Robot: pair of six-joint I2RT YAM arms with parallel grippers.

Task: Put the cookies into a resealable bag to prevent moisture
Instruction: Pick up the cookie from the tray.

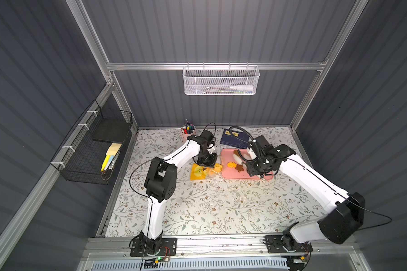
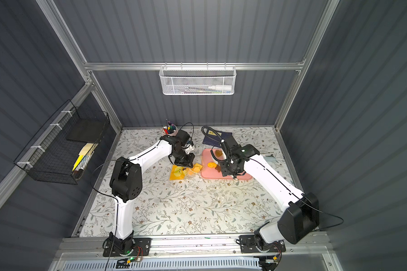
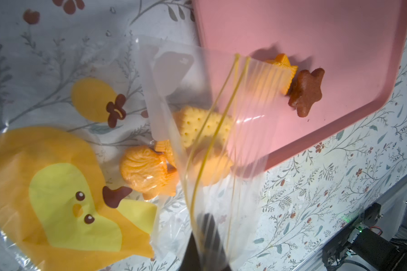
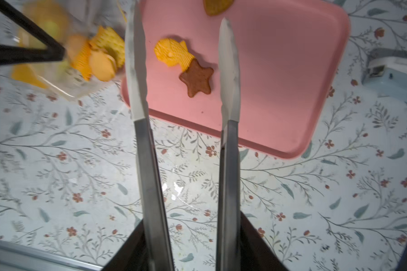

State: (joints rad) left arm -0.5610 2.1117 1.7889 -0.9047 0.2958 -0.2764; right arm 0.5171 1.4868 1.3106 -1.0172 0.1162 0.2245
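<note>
The left claw (image 3: 205,234) clamps the bag's (image 3: 169,93) lip. The bag lies on the desk (image 4: 80,164) beside the tray (image 4: 280,70), with several cookies (image 3: 148,171) inside. The right claw (image 4: 190,253) grips tongs (image 4: 148,164), their blades apart, over the tray's star cookie (image 4: 196,79).

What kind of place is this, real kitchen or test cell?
Likely a robot test cell, not a home: grey panel walls on an aluminium frame, left arm and right arm bolted to a front rail, and a floral table cover as dressing.

The right wrist view clips one cookie (image 4: 217,6) at its edge and blurs the resealable bag (image 4: 57,79), while in both top views the right arm (image 1: 315,179) hides part of the pink tray (image 1: 232,174).
</note>
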